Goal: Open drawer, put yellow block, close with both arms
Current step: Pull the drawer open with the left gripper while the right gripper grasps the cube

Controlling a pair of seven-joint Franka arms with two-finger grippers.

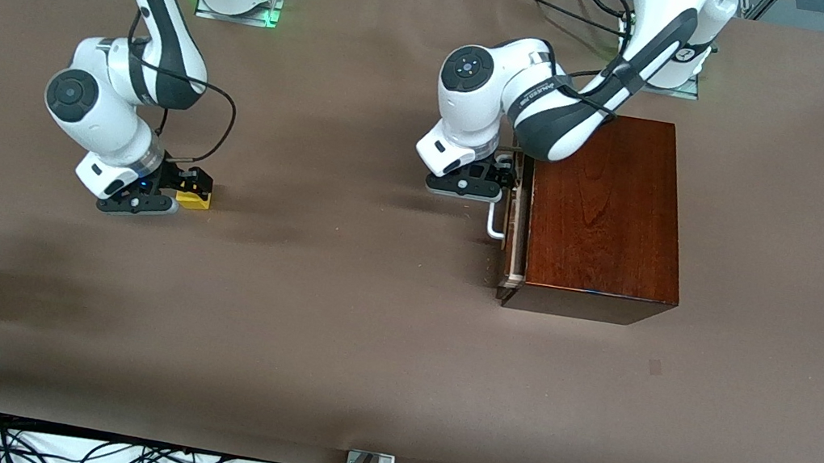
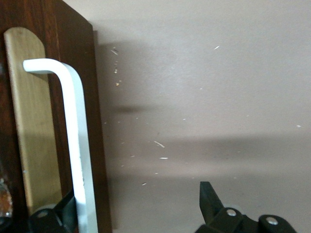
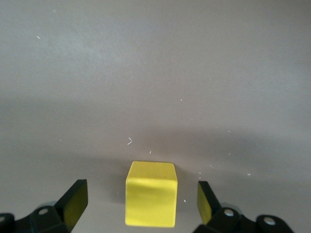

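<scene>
1. The yellow block [image 3: 151, 200] sits on the tabletop [image 1: 334, 318] toward the right arm's end, directly below the fingers of the right hand [image 1: 176, 195], which is still above the block's level.
2. The right hand is spread wide with a gap on each side of the cube, so it touches and holds nothing yet; it must still move down to the cube before closing.
3. The drawer [image 1: 518, 223] is pulled out only a crack from the dark box [image 1: 603, 211], toward the left arm's end, well apart from the block.
4. The left hand [image 1: 497, 183] is at the white handle [image 2: 73, 145], whose long axis runs along the drawer front. Its fingers stand open astride the bar, not clamped on it.
</scene>
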